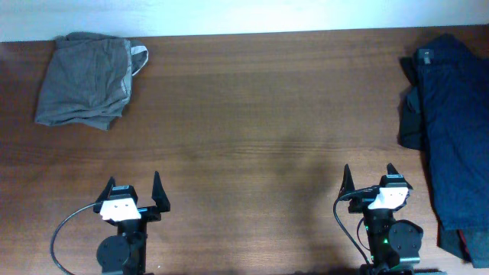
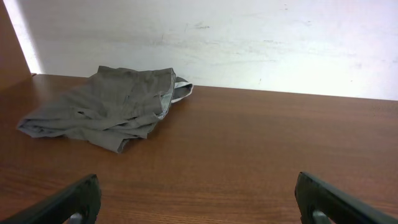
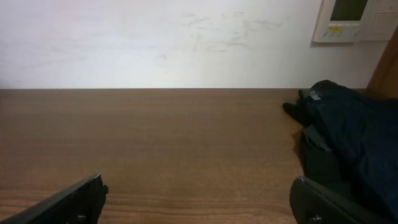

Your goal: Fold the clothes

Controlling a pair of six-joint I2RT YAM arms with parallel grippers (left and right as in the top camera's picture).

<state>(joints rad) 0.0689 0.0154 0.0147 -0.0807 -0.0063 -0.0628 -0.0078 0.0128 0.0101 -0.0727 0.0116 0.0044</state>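
Brown wooden table (image 1: 244, 114) set against a white wall (image 2: 249, 37). Your dark navy clothes (image 1: 451, 122) lie heaped along the right edge, and a folded grey garment (image 1: 84, 80) sits at the far left corner. Your left gripper (image 1: 134, 185) and right gripper (image 1: 369, 174) wait at the near edge, fingers spread wide, holding nothing

The left gripper (image 1: 134, 186) sat at 7 o'clock, the right gripper (image 1: 369, 176) at 5 o'clock. Both pointed toward 12, jaws spread wide.
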